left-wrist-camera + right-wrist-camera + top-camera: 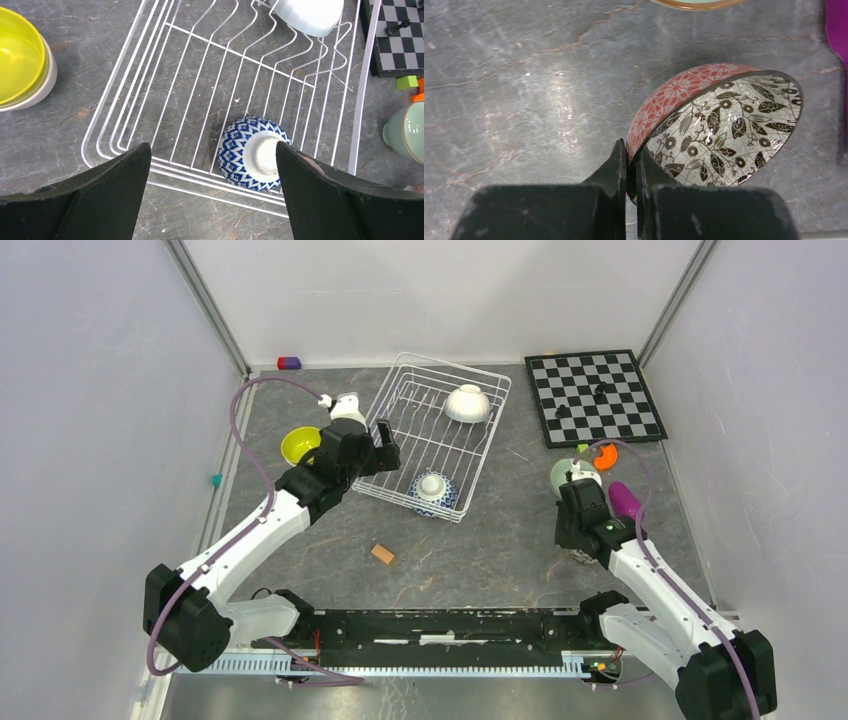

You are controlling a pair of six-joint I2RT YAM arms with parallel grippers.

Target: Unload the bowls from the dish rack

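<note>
The white wire dish rack [400, 455] holds a white bowl [467, 403] at its far end and an upside-down blue-and-white bowl [433, 490] at its near end. My left gripper [212, 150] is open and empty above the rack's near edge [363, 100], with the blue-and-white bowl [252, 152] below, by its right finger. A yellow-green bowl [300, 445] and another white bowl [347, 407] stand on the table left of the rack. A pale green bowl [573, 475] stands on the right. My right gripper [631, 150] is shut on the rim of a tilted pink floral bowl [684, 90], low over the table.
A chessboard [594, 397] with pieces lies at the back right. A purple object [625, 500] and an orange piece [604, 455] lie beside the pale green bowl. A small wooden block [382, 555] lies in front of the rack. Cage walls close in both sides.
</note>
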